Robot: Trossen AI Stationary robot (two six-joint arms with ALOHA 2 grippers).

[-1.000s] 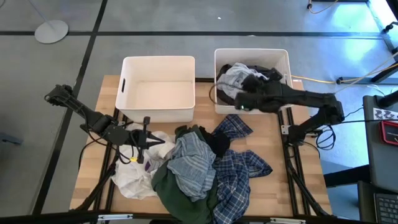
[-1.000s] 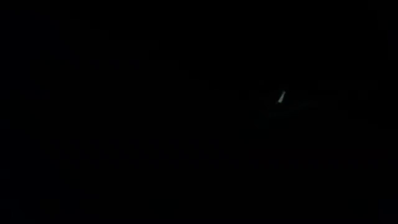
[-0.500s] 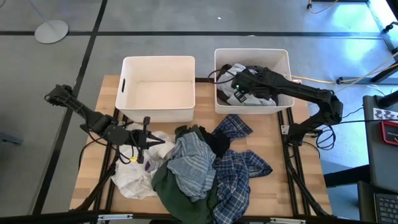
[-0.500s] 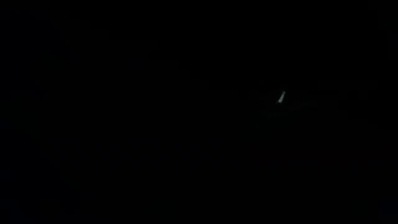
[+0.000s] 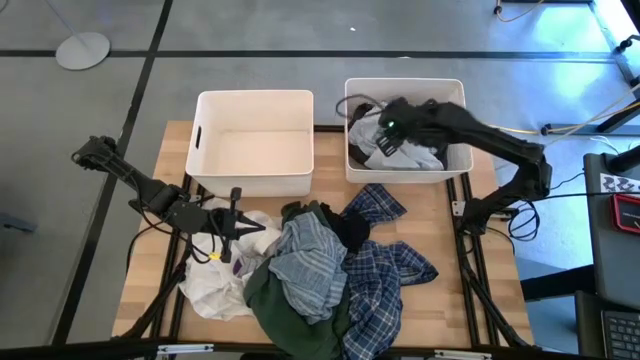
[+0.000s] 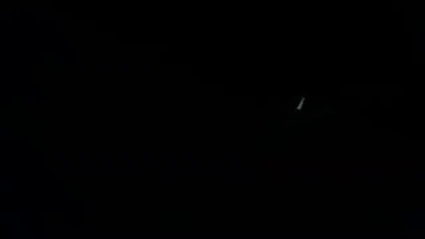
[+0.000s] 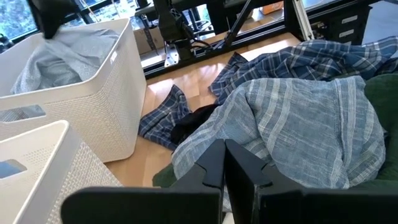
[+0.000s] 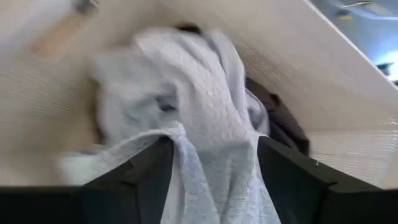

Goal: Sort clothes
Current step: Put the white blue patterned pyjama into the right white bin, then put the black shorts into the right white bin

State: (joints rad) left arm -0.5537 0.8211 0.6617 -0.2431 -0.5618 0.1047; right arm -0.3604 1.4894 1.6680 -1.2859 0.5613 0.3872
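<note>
Nearest, most clothes remain unsorted: a heap of striped grey-blue, dark green, white and plaid garments (image 5: 320,270) on the wooden table (image 5: 450,290), beside the left gripper (image 5: 236,222), fingers pressed together. Farther, the left white plastic bin (image 5: 255,140) is empty; the right gripper (image 5: 385,125) releases a pale garment (image 8: 205,124) inside the right white bin (image 5: 458,100).

Right arm stretches in from its side, elbow bent, wrist angled down, right gripper (image 5: 388,128) low with its fingers (image 8: 149,177) spread apart, pale cloth bunched between them. Left arm reaches along its side of the worktop, forearm low, left gripper (image 5: 236,222) level, its two fingers (image 7: 214,165) pressed together.
</note>
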